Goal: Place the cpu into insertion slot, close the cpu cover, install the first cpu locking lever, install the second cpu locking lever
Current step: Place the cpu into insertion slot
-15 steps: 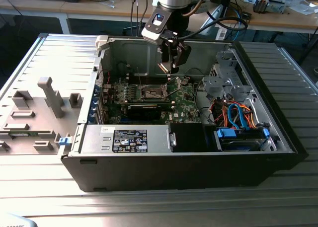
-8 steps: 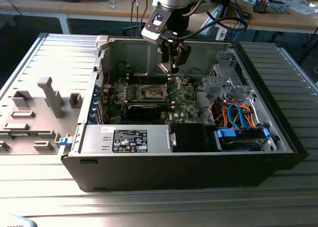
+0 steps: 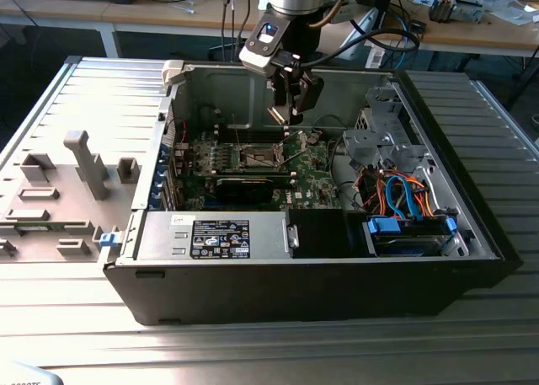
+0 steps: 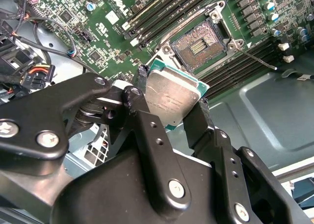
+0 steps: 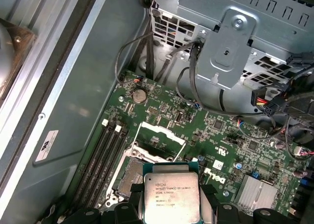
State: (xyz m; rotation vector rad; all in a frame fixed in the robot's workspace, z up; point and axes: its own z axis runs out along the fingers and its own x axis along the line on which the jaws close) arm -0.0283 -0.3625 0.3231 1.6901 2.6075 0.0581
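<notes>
My gripper hangs inside the open computer case, shut on the cpu, a flat silver-grey square with a green edge. Its black fingers clamp two opposite sides of the chip. The cpu hovers a little above and to one side of the insertion slot, a dark square socket with a silver rim on the green board. The slot lies bare below the gripper. The cpu cover stands swung up at the socket's edge. A thin locking lever sticks out beside the socket.
A black labelled power-supply box lines the case's near wall. A grey metal drive cage and orange and blue cables fill the exterior view's right. Memory slots flank the socket. A grey tray with upright holders lies outside.
</notes>
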